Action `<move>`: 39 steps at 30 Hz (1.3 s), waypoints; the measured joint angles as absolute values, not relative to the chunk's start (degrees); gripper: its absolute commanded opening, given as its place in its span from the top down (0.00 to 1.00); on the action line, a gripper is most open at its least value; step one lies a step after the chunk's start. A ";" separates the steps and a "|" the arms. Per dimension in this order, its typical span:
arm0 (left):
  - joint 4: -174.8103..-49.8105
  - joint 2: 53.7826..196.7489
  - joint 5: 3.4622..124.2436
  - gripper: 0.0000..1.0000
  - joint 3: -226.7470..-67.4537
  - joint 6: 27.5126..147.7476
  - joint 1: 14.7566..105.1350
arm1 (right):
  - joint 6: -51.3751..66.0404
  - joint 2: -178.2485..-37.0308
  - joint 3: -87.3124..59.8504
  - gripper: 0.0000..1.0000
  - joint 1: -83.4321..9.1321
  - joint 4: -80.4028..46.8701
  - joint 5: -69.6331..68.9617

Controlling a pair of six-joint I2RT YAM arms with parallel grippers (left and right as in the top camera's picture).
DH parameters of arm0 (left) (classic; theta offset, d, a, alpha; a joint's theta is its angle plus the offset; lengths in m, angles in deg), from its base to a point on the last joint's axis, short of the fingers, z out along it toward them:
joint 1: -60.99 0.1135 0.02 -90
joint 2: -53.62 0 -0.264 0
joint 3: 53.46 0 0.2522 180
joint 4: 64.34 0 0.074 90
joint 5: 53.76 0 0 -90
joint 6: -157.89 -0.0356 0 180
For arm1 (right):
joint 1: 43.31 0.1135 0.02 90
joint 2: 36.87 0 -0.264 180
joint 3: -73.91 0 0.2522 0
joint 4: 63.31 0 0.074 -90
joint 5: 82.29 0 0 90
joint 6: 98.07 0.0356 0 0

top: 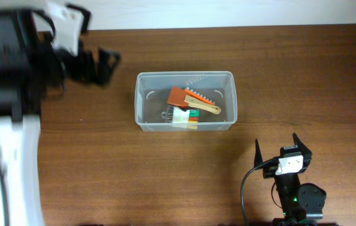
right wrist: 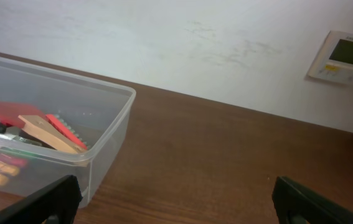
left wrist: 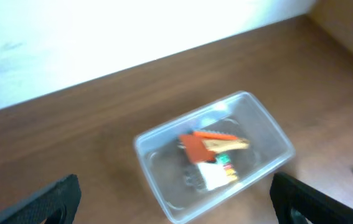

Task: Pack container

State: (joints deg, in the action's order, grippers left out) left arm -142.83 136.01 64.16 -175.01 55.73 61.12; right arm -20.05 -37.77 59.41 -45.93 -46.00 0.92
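Left gripper [top: 105,68] is hovering wide open, empty. Right gripper [top: 277,145] is sitting wide open, empty, apart from the container [top: 141,103].

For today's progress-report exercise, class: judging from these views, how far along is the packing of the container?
Done: an orange tool and a white pack lie inside the container. In hand: nothing; the left arm and right arm stand clear, jaws open and empty. Left: nothing loose shows on the table, so perhaps only a lid, none visible.
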 measured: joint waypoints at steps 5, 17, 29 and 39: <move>-142.64 123.03 63.35 0.01 -159.97 55.62 58.34 | -20.08 -37.77 59.41 0.01 -45.97 -45.96 0.90; -103.12 90.48 55.94 0.01 -123.47 55.16 58.71 | -20.08 -37.77 59.41 0.01 -46.01 -45.98 0.90; -80.15 66.66 50.67 0.01 -97.88 55.27 58.75 | -20.08 -37.77 59.41 0.01 -46.01 -45.96 0.90; -72.19 63.42 49.25 0.01 -85.64 55.25 58.75 | -20.08 -37.77 59.41 0.01 -46.01 -45.98 0.90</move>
State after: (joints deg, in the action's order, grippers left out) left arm -72.19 63.42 49.25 -85.64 55.25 58.75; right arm -20.08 -37.77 59.41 -46.01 -45.98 0.90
